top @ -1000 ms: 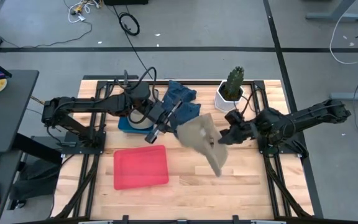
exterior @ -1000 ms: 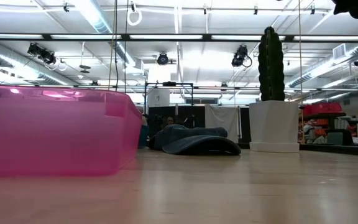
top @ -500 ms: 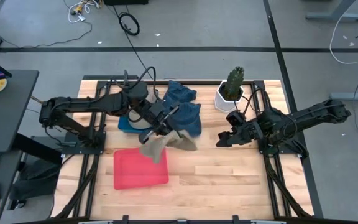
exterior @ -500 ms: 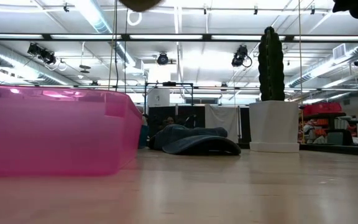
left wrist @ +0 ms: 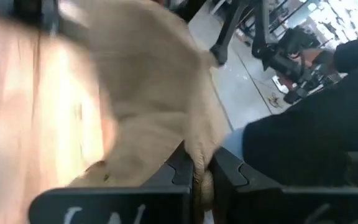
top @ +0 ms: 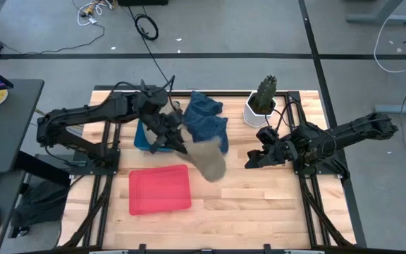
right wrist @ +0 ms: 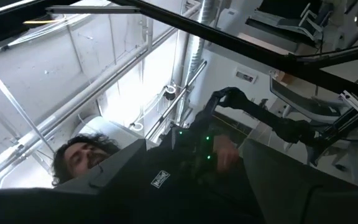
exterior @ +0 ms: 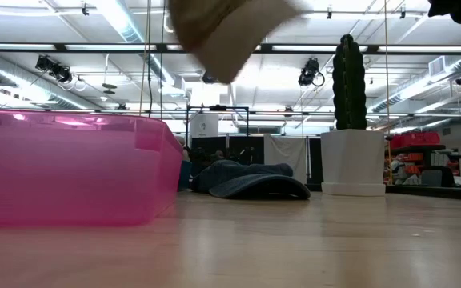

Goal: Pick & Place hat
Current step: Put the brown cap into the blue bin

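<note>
A tan hat hangs in the air beside the pink tray; in the low view the hat shows blurred at the top. My left gripper is shut on it, over the table's middle left. Farther right, my right gripper stands open and raised, with nothing between its fingers. Blue hats lie piled at the far middle of the table. My left gripper pinches a bunched edge of the tan hat between its two fingers. The fingers come nearly level from the table's left. The hat is lifted clear of the table and spreads out beyond the fingertips toward the right, slack.
A potted cactus stands at the far right of the table, close to my right arm. A blue container sits under my left arm. One dark blue hat lies flat on the wood. A person shows in the right wrist view.
My right gripper has opened and let go of the tan hat, which had been stretched between both grippers. The hat swung over to my left gripper and now hangs from it alone. My left gripper has rolled about its own line and shifted a little toward the table's left.
</note>
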{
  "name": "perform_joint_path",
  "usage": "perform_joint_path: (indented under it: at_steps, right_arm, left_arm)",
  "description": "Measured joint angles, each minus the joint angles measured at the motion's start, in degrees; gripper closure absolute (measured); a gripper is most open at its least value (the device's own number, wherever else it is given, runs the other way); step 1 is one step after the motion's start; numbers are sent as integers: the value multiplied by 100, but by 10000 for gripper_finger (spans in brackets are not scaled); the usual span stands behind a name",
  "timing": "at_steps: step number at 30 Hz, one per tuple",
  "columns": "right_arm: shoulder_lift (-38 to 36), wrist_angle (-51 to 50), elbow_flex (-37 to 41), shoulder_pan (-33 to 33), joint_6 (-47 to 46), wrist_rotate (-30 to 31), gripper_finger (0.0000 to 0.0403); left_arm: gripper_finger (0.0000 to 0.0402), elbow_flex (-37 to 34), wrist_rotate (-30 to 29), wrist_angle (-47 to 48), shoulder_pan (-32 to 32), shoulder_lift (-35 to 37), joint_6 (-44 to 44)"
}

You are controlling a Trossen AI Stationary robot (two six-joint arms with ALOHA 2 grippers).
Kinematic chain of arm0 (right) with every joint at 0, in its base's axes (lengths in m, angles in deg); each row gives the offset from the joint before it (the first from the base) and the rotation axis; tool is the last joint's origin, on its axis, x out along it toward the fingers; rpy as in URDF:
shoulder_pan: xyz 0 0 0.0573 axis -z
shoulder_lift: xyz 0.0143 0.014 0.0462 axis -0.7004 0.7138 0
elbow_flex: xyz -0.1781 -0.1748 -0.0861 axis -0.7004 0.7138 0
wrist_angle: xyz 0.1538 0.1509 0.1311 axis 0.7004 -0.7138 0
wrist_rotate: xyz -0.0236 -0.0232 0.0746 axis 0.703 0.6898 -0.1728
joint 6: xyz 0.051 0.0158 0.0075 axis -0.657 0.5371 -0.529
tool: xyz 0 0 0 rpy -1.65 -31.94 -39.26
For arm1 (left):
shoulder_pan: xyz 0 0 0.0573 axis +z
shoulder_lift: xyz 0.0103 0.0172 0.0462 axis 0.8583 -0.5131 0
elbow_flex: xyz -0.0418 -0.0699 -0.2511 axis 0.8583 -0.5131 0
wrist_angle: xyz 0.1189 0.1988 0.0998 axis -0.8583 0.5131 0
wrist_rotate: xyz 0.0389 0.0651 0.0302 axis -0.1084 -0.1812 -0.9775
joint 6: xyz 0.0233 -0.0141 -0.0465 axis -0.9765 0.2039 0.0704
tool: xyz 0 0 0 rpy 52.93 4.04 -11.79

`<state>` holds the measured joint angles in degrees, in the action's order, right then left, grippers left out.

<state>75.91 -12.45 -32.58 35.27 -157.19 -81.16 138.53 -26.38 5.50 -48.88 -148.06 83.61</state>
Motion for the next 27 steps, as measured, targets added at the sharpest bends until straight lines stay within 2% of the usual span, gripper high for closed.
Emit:
perform_joint_path:
  at_steps: [4, 8, 18, 23, 27]
  right_arm:
    - [0, 0, 0, 0, 61, -90, 136]
    - [0, -5, 0, 0, 224, -134, 136]
    - [2, -392, 0, 0, 434, -119, 136]
    - [2, -552, 0, 0, 670, 108, 136]
    - [2, -743, 0, 43, 942, 474, 136]
  left_arm:
    - [381, 0, 228, 479, 30, 171, 126]
    - [381, 0, 483, 475, 23, 389, 97]
    - [381, 4, 511, 906, 166, 1181, -1461]
    - [381, 22, 6, 1729, 521, 1490, -1768]
    - [381, 306, -653, 2601, 653, 1568, -2289]
